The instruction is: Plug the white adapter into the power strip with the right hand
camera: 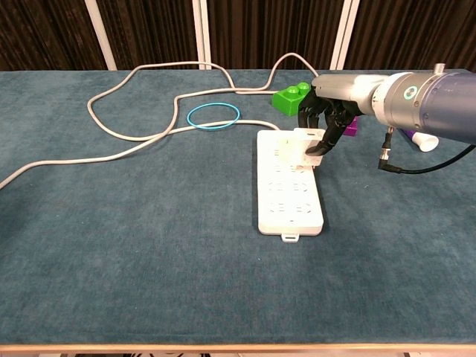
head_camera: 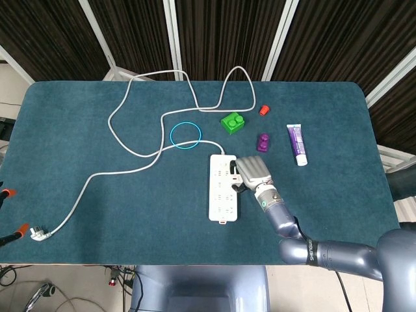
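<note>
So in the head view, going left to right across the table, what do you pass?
Plug → blue ring → power strip → right hand → purple tube.

The right robot hand (head_camera: pixel 253 171) covers most of the white adapter (camera: pixel 306 143) on the power strip (camera: pixel 288 199).
</note>
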Controlling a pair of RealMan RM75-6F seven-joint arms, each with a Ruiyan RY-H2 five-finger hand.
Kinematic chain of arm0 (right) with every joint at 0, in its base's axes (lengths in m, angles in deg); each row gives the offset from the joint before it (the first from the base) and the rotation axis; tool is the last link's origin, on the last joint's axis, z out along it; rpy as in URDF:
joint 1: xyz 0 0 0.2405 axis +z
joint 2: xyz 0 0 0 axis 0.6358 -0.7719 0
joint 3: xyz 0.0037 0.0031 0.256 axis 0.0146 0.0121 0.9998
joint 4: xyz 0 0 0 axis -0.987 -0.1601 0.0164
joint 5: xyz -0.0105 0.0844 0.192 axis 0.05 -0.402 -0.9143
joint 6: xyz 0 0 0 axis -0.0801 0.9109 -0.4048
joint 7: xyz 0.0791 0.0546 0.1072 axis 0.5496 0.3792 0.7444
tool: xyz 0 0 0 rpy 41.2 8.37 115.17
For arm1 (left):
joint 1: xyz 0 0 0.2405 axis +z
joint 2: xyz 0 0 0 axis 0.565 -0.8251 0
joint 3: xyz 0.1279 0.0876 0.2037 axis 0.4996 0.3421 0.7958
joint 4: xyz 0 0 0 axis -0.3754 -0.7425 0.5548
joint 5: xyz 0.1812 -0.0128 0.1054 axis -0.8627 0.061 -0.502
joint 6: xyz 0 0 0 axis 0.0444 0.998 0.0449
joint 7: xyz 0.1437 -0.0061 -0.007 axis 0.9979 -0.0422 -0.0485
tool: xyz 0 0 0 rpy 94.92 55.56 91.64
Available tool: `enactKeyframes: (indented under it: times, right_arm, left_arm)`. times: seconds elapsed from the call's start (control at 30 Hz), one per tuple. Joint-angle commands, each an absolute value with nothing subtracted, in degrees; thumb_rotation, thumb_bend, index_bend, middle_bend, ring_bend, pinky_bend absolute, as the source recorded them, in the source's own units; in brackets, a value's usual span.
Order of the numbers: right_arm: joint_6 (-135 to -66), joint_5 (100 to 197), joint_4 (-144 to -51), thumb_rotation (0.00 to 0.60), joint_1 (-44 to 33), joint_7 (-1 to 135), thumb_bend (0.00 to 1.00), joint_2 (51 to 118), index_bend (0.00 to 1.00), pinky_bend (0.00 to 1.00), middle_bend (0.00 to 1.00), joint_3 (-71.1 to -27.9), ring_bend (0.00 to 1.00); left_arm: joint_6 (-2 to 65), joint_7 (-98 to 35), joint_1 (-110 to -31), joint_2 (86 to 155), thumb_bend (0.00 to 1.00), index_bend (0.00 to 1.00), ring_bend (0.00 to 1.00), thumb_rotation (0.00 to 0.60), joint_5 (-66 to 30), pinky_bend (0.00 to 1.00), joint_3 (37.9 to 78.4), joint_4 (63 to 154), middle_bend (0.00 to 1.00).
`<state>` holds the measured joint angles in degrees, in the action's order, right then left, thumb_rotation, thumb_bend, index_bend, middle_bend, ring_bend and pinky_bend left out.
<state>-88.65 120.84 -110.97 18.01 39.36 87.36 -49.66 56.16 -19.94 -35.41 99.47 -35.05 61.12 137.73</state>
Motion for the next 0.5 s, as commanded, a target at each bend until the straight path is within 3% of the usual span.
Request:
enactKeyframes:
  times: [0.03, 0.5]
  right_arm:
    - [-88.57, 120.91, -110.8, 0.6, 17.93, 39.33, 0.48, 87.47, 0.82, 0.45, 0.6, -49.62, 0.62]
    - [-87.46, 121.24, -110.0, 0.6, 17.26, 39.78, 0.48, 88.03, 0.82, 0.45, 0.6, -49.6, 0.62]
  left_arm:
    - [56.12, -19.85, -35.43, 99.49, 0.14, 0.29, 0.04, 0.6, -35.05, 0.11, 61.14, 137.73, 0.1]
    - [56.24, -19.57, -35.43, 99.59, 0.13, 0.29, 0.04, 0.6, -35.08, 0.11, 61.17, 137.77, 0.1]
